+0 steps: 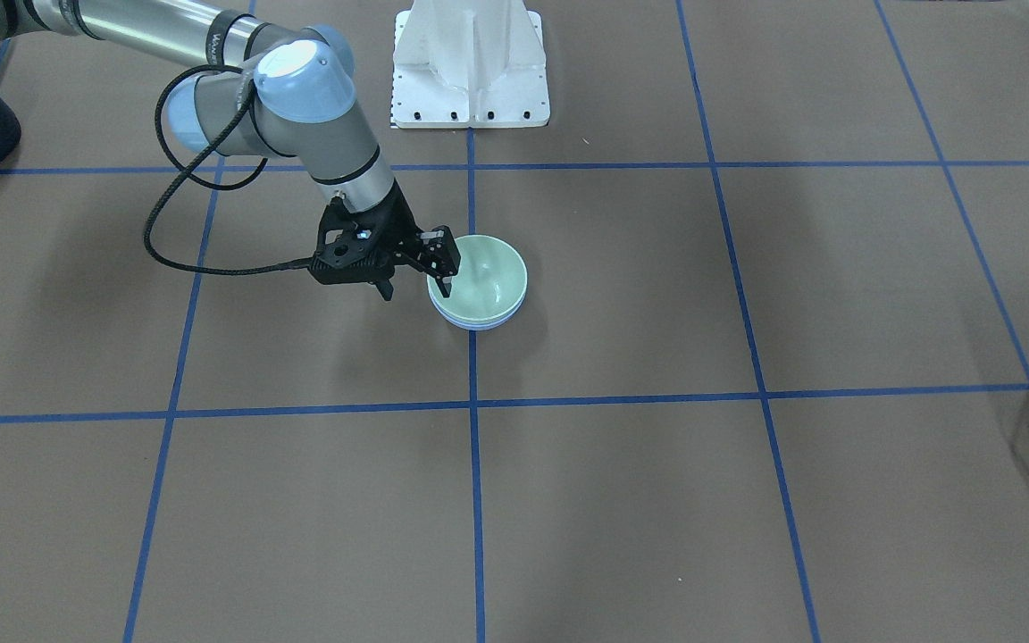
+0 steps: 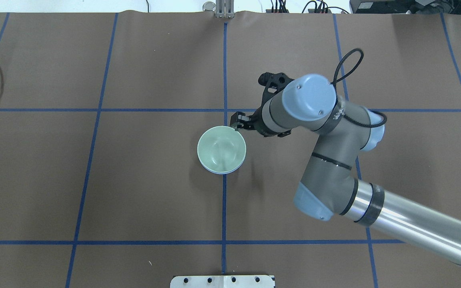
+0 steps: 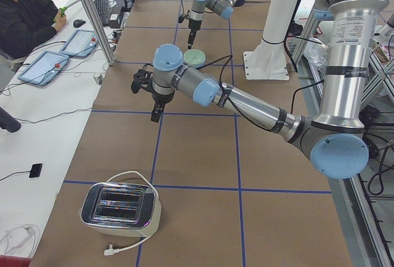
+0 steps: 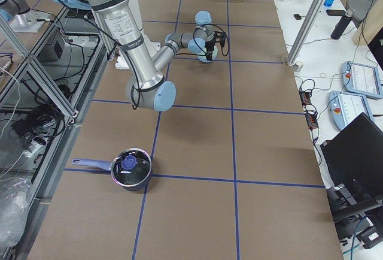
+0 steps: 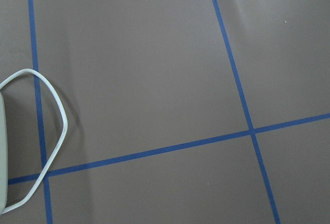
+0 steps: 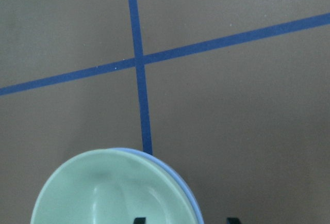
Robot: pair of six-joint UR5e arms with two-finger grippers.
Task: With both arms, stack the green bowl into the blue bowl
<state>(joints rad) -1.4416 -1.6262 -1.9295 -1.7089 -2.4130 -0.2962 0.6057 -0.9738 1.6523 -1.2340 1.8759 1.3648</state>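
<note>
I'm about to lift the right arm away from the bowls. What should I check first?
1. Green bowl seated in blue bowl: ok. It is nested, with the blue rim showing just beneath.
2. Right gripper open: ok. Its fingers stand apart and straddle the green rim, one inside and one outside.
3. Fingers free of the rim: cannot tell.
4. Left gripper away from the stack: ok. It is far off over bare table.

Overhead: robot-side edge, steep down. Front: operators' edge, facing back. Side views: worktop (image 3: 197, 150) ends, oblique, far. Wrist views: close, straight down. Overhead, front and right wrist share the green bowl (image 1: 479, 279).
</note>
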